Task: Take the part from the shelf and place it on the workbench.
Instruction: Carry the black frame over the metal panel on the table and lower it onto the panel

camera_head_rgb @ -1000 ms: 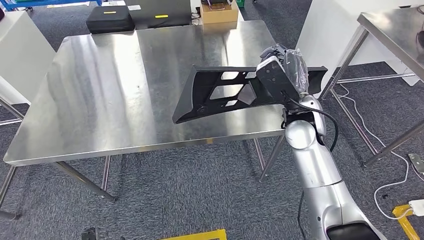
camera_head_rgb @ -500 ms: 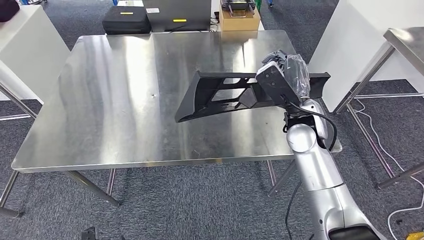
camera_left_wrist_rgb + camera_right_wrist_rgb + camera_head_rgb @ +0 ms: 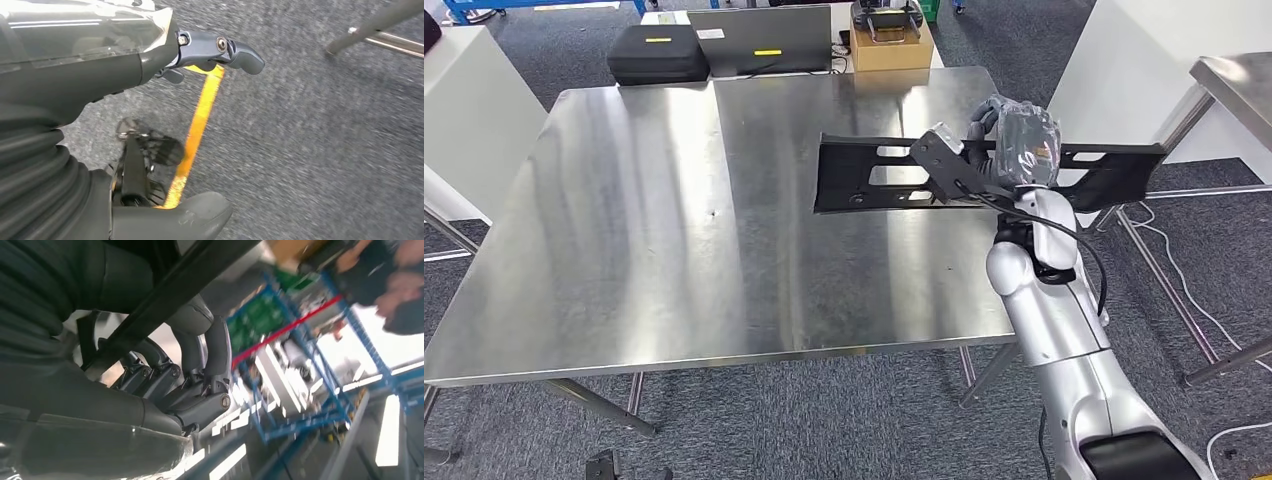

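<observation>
The part (image 3: 879,178) is a long black plastic panel with cut-out openings. It hangs level above the right half of the steel workbench (image 3: 674,220), its right end (image 3: 1124,170) reaching past the bench's right edge. My right hand (image 3: 1016,140) grips it near its middle from the side. In the right wrist view the dark fingers (image 3: 200,365) curl around a black bar of the part (image 3: 165,305). My left hand (image 3: 150,65) hangs over grey carpet with its fingers apart and nothing in it.
A black case (image 3: 657,54), a grey box (image 3: 759,40) and a cardboard box (image 3: 892,42) stand beyond the bench's far edge. A white cabinet (image 3: 469,110) is at the left. A second steel table (image 3: 1239,80) stands at the right, with cables on the carpet.
The camera has shifted, so the whole scene moved. My right hand has turned the part from tilted to nearly level, and its right end now reaches farther right.
</observation>
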Controlling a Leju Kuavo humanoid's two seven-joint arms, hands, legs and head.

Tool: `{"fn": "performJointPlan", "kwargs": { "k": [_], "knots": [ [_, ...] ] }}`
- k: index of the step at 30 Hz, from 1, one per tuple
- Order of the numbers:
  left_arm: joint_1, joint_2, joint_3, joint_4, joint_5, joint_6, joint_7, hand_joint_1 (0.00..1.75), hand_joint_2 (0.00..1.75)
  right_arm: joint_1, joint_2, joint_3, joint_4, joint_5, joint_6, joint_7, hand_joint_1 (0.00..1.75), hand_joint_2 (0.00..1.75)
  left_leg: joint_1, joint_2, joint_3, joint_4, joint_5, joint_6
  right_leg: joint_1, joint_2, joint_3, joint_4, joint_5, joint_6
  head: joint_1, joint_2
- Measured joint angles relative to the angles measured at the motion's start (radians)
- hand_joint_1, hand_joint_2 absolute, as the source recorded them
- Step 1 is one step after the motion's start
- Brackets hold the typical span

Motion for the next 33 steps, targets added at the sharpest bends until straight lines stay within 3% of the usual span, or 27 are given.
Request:
{"fn": "performJointPlan", "kwargs": {
  "k": [2, 6, 9, 15, 19, 22, 26, 33],
  "knots": [
    [-0.005, 0.000, -0.003, 0.000, -0.010, -0.014, -0.028, 0.00, 1.75, -0.049, 0.013, 0.017, 0.082, 0.131, -0.018, 0.049, 1.75, 1.75, -0.004, 0.003, 0.028, -0.078, 0.036, 0.007, 0.004, 0.001, 0.004, 0.000, -0.008, 0.011, -0.001, 0.000],
    [-0.016, -0.003, -0.018, -0.001, -0.028, -0.030, -0.058, 0.00, 1.75, -0.114, 0.052, 0.049, 0.244, 0.338, -0.035, 0.105, 1.75, 1.75, -0.012, -0.005, 0.038, -0.088, 0.048, 0.014, 0.015, -0.001, 0.003, 0.005, -0.015, 0.008, 0.002, 0.000],
    [-0.021, -0.002, -0.019, -0.001, -0.023, -0.038, -0.055, 0.00, 1.75, -0.144, 0.089, 0.068, 0.332, 0.384, -0.039, 0.107, 1.75, 1.75, -0.022, -0.011, 0.037, -0.087, 0.046, 0.021, 0.012, -0.007, 0.006, -0.002, -0.014, 0.009, 0.003, 0.000],
    [-0.022, -0.001, -0.014, -0.001, 0.010, -0.036, -0.052, 0.00, 1.75, -0.186, 0.163, 0.141, 0.464, 0.398, -0.045, 0.097, 1.75, 1.75, -0.026, -0.011, 0.037, -0.087, 0.042, 0.032, 0.010, -0.007, 0.009, -0.009, -0.013, 0.012, 0.003, 0.000],
    [-0.020, 0.001, 0.005, -0.001, 0.044, -0.021, -0.062, 0.00, 1.75, -0.191, 0.223, 0.201, 0.531, 0.399, -0.048, 0.092, 0.00, 0.00, -0.028, -0.011, 0.037, -0.087, 0.042, 0.033, 0.008, -0.007, 0.009, -0.010, -0.012, 0.028, 0.003, 0.000],
    [-0.009, 0.003, 0.026, -0.001, 0.068, -0.012, -0.072, 0.00, 1.75, -0.193, 0.262, 0.234, 0.569, 0.399, -0.049, 0.086, 0.00, 0.00, -0.028, -0.011, 0.037, -0.087, 0.043, 0.034, 0.008, -0.007, 0.009, -0.009, -0.013, 0.031, 0.003, 0.000],
    [0.014, 0.008, 0.061, -0.001, 0.100, -0.014, -0.078, 0.00, 0.00, -0.199, 0.309, 0.258, 0.608, 0.399, -0.053, 0.072, 0.00, 0.00, -0.025, -0.009, 0.037, -0.087, 0.043, 0.034, 0.008, -0.007, 0.007, -0.009, -0.013, 0.031, 0.003, 0.000],
    [0.046, 0.018, 0.107, -0.001, 0.123, -0.032, -0.060, 0.00, 0.00, -0.211, 0.358, 0.264, 0.644, 0.398, -0.064, 0.056, 0.00, 0.00, -0.022, -0.010, 0.037, -0.087, 0.042, 0.032, 0.010, -0.006, 0.007, -0.009, -0.014, 0.030, 0.003, 0.000]
  ]
}}
